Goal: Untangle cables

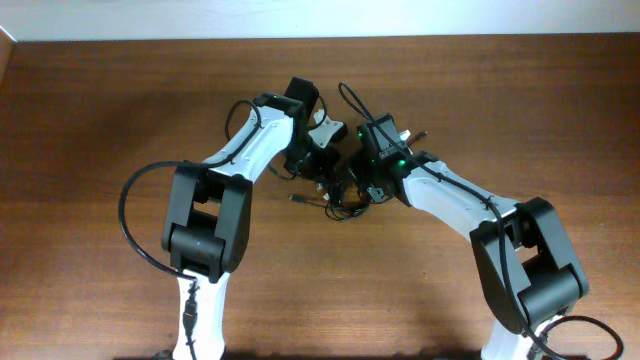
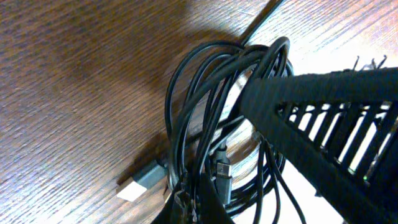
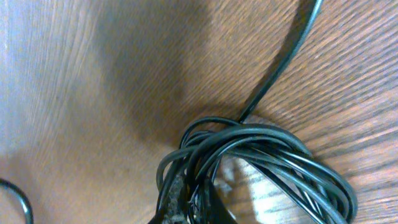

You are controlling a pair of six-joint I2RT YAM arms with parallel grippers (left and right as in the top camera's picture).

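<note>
The cables (image 1: 340,198) are a small bundle of thin black looped cords on the wooden table between my two arms. In the left wrist view the cables (image 2: 205,106) form several loops, with a USB plug (image 2: 140,182) lying on the wood and a second small plug (image 2: 222,173) inside the loops. My left gripper (image 2: 202,202) is shut on strands at the bundle's lower edge. My right gripper (image 3: 196,202) is shut on strands of the cables (image 3: 261,152) too. In the overhead view the left gripper (image 1: 320,178) and right gripper (image 1: 362,186) sit on either side of the bundle.
The right arm's black latticed finger (image 2: 336,118) crosses over the bundle in the left wrist view. A thicker black cord (image 3: 283,56) runs away across the wood. Each arm's own thick cable (image 1: 135,215) loops beside its base. The brown table (image 1: 90,120) stretches around.
</note>
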